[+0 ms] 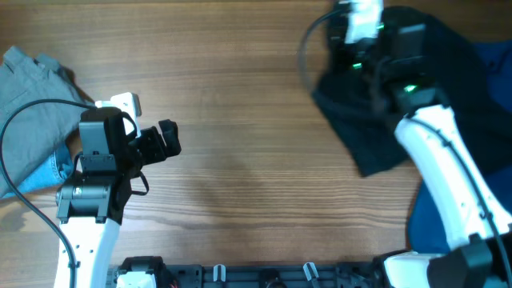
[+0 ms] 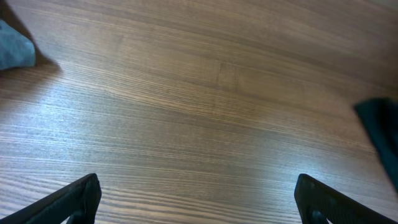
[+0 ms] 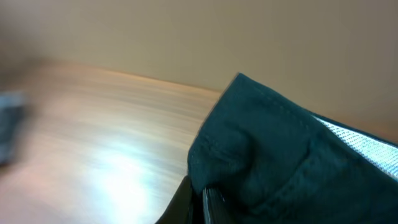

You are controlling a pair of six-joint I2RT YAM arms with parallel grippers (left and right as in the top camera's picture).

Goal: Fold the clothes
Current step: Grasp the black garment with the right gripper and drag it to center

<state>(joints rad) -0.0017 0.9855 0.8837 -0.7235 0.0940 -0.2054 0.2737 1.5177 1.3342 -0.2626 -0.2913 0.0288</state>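
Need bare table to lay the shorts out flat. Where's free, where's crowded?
Free: the wide middle of the table, bordered by the open left gripper on the left and the black shorts on the right. Crowded: the left edge holds the grey garment; the right side is shorts, blue garment and the right arm.

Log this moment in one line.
left hand: open, empty, over table | right hand: shut on black shorts | grey garment: far left | fold: not yet started
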